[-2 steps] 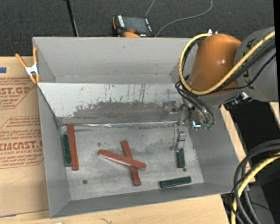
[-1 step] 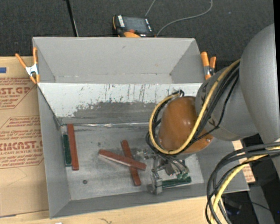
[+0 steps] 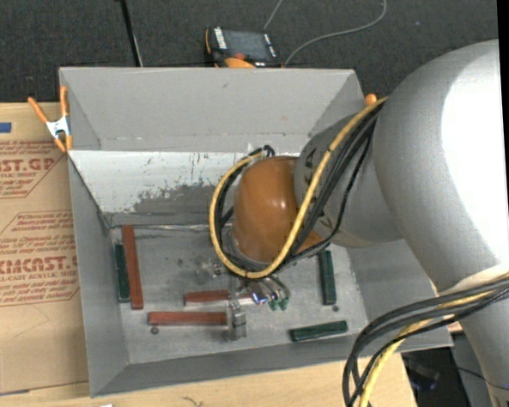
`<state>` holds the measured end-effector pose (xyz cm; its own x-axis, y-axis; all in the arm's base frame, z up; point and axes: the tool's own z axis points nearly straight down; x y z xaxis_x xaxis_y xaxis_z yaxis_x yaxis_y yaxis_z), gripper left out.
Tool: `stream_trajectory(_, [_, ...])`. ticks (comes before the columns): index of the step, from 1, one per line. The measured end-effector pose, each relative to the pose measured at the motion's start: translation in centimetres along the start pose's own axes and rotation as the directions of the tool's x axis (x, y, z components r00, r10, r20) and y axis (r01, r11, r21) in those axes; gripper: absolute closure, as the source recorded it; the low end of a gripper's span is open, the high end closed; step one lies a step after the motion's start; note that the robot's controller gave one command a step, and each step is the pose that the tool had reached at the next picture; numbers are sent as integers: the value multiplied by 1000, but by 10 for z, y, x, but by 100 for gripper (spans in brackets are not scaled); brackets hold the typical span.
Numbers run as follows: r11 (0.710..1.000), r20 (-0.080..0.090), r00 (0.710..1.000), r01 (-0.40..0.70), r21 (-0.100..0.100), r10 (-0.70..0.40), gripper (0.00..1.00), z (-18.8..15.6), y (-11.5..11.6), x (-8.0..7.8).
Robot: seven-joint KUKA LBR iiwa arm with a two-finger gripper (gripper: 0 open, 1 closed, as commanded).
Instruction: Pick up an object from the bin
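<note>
My gripper is low in the bin's front middle, under the arm's wrist. It sits at the right end of a long red-brown stick that lies flat and runs left from it. A shorter red-brown stick lies just behind that one, its right end close to the gripper. Whether the gripper touches either stick is hidden.
Along the left wall a red-brown stick and a dark green stick lie side by side. Another dark green stick lies at the right, and a third near the front right corner. The arm covers the bin's right rear.
</note>
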<state>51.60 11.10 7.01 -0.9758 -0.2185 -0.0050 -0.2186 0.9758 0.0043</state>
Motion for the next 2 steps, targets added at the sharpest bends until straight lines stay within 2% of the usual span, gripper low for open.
stream_trajectory(1, [1000,-4,1000,-5,3,5,100,0,-4,2])
stream_trajectory(2, [997,4,997,74,3,-74,100,-136,52,-14])
